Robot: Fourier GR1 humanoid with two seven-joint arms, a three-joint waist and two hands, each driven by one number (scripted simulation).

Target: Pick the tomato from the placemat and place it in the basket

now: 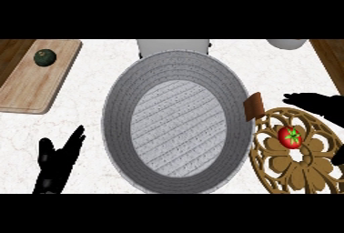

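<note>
Item: tomato (291, 137). Small, round, bright red, with a green star-shaped calyx facing up. We find it lying on the placemat (295, 179), a tan openwork round mat with a petal-like cutout pattern, at the right of the counter. The tomato sits toward the mat's upper middle, untouched.

Progress: we judge the task barely begun. The tomato is not yet grasped, lifted or carried; all of pick, transfer and release are left.

Right hand (316, 102): black, just beyond the mat's far edge, above and to the right of the tomato and apart from it. Its fingers reach out leftward, fairly straight, and have hold of nothing. A further dark part shows at the picture's right edge beside the mat; we cannot tell what part of the hand it is.

Basket (118, 113): large, grey, woven, oval as seen from above, with a wide ribbed rim and a paler floor. It stands at the counter's middle, just beside the mat's left edge. Nothing lies in it.

Brown block (254, 106): small, between the basket's rim and the mat's top; we cannot identify it.

Left hand (57, 159): at lower left, spread and relaxed, fingers up, resting, holding nothing.

Cutting board (27, 86): pale wood, upper left, bearing a dark green round fruit (45, 57).

White vessel (287, 43): at the top right, cut off by the view's edge.
</note>
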